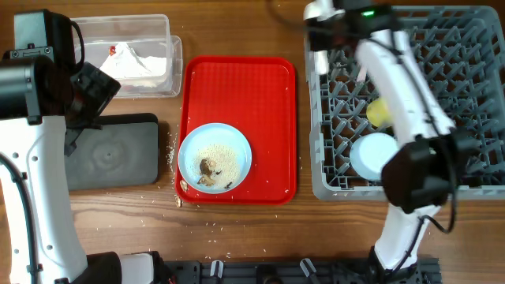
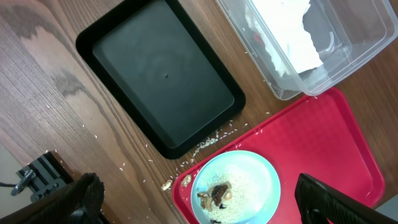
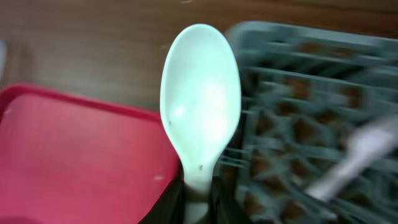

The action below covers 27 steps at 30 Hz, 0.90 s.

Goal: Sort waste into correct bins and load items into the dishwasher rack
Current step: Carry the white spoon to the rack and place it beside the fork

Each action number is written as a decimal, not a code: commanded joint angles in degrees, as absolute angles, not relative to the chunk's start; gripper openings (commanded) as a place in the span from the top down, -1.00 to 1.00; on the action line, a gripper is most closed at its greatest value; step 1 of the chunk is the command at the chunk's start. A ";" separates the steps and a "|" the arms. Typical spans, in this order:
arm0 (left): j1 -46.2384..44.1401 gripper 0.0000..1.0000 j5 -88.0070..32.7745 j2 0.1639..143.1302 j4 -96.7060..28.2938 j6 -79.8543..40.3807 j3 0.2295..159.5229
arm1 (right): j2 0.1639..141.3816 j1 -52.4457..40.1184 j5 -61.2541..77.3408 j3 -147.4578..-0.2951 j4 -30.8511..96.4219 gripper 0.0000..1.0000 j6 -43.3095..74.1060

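Your right gripper [image 3: 198, 194] pinches the white spoon [image 3: 200, 106] by its handle, long axis upright in the wrist frame; the dishwasher rack [image 3: 292, 74] fills the frame's right side, just beside it.

1. Light blue plate [image 1: 215, 158]: flat on red tray [image 1: 237, 79], carrying rice [image 1: 225, 152] and brown scraps [image 1: 207, 167].
2. White napkin [image 1: 138, 59]: crumpled in clear tub [image 1: 162, 24].
3. White spoon [image 3: 200, 106]: handle pinched in right claw [image 3: 198, 199].
4. Yellow cup [image 1: 379, 113]: in grey rack [image 1: 473, 31].
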<state>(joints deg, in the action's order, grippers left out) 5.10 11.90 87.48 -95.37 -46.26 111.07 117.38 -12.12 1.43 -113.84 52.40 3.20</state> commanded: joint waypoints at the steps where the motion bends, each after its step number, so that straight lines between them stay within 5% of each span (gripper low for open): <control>1: 5.50 -1.00 11.81 87.42 -95.42 -47.16 111.33 | 116.95 -6.57 0.93 -114.69 54.68 0.71 2.90; 8: 5.50 -1.00 11.81 87.42 -95.42 -47.16 111.33 | 118.80 0.08 2.13 -114.63 55.57 0.70 0.99; 13: 5.50 -1.00 11.81 87.42 -95.42 -47.16 111.33 | 119.66 0.47 0.84 -114.63 56.14 0.15 0.30; 27: 5.50 -1.00 11.81 87.42 -95.42 -47.16 111.33 | 115.72 -0.05 20.56 -114.65 61.41 0.07 5.06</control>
<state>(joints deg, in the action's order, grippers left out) 5.10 11.90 87.48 -95.37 -46.26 111.07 118.28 0.47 11.60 -113.91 60.47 3.22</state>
